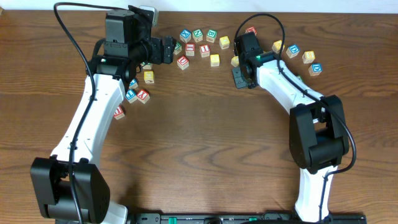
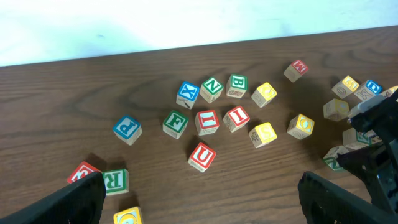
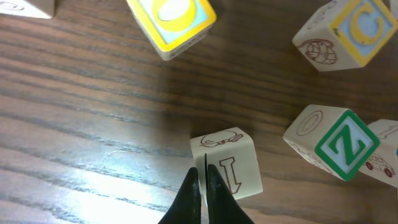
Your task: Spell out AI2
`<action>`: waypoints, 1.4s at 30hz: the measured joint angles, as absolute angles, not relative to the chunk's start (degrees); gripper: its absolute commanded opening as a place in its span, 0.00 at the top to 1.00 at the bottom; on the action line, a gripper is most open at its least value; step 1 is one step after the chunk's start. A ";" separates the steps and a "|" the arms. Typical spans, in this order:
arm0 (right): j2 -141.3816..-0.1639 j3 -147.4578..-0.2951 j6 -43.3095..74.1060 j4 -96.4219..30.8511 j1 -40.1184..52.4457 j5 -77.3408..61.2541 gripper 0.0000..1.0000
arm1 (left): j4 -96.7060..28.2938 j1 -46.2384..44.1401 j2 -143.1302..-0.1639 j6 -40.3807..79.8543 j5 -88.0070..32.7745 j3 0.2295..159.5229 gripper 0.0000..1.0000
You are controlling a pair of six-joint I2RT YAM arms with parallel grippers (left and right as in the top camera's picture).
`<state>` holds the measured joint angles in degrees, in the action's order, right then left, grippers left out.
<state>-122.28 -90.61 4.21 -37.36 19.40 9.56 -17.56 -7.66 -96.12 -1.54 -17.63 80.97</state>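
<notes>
We see white links on our left arm (image 1: 93,118) and right arm (image 1: 283,84), black joint housings, looping black cables (image 1: 60,18), a green light (image 1: 258,58), and slim black fingers on the right gripper (image 3: 204,175).

Left gripper (image 2: 202,190): fingers (image 2: 71,202) dark and blurred, cut off by the picture's bottom edge.
Red block (image 2: 83,172): half behind the left finger; letter unreadable.
Yellow block (image 2: 127,217): only its top shows.
Right arm (image 2: 373,149): blurred, covers blocks along the desk's far edge.
Pale block (image 3: 227,163): near corner behind the right gripper (image 3: 204,190).
Edge block (image 3: 387,155): cut off at the picture's right side.
Blue block (image 1: 131,95): partly under the left arm (image 1: 93,106); letter too small to read.
</notes>
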 measured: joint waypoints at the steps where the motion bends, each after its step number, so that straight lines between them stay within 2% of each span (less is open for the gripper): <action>1: -122.21 -90.61 3.73 -37.54 19.40 9.23 0.99 | -17.58 -7.66 -96.12 -1.54 -17.61 80.97 0.02; 21: -121.89 -89.97 1.85 -43.33 23.51 6.35 0.97 | -17.56 -7.66 -96.12 -1.54 -17.63 80.97 0.02; 22: -121.89 -90.45 2.44 -43.53 23.42 6.35 0.92 | -17.58 -7.66 -96.12 -1.54 -17.63 80.97 0.02; 27: -119.63 -92.25 7.77 -44.14 22.09 6.17 0.55 | -17.58 -7.66 -96.12 -1.54 -17.63 80.97 0.02; 31: -115.20 -92.86 14.46 -46.37 19.20 6.11 0.36 | -17.56 -7.66 -96.12 -1.54 -17.63 80.97 0.02; 34: -113.06 -93.36 18.90 -47.11 16.69 4.58 0.12 | -17.34 -7.66 -96.12 -1.52 -17.63 80.97 0.02; 36: -112.75 -93.62 20.88 -47.13 15.07 2.09 0.01 | -17.34 -7.66 -96.12 -1.52 -17.65 80.97 0.02; 42: -112.90 -93.62 23.05 -46.48 13.74 -4.97 0.01 | -17.61 -7.66 -96.12 -1.17 -17.65 80.97 0.02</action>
